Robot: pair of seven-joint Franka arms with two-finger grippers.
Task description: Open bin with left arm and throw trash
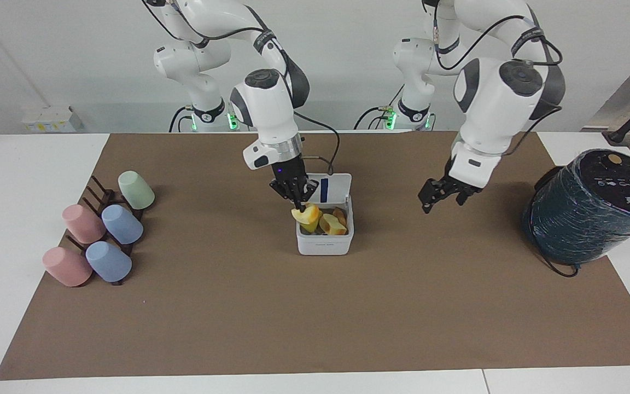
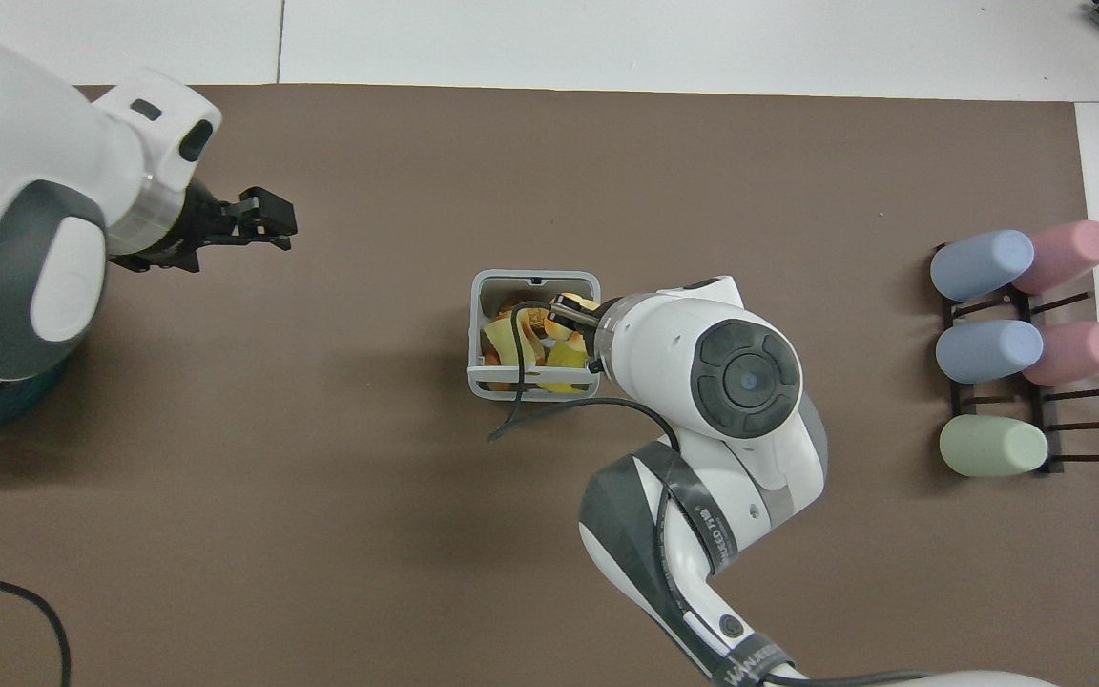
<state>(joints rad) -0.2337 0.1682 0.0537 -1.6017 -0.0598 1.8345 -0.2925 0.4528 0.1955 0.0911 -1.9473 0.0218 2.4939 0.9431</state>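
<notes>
Over the open bin [image 1: 325, 243], the right gripper [image 1: 298, 205] pinches a yellow-orange trash piece [image 1: 307, 215].
Below it more scraps [image 1: 332, 224] lie inside; the left gripper [image 1: 442, 197] hangs empty, fingers parted, over the mat toward the teal cylinder [image 1: 588, 210].

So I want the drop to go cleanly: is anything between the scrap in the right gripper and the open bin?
Nothing visible. The right gripper holds the scrap over the bin, whose lid stands open. The left gripper is off toward the left arm's end.
</notes>
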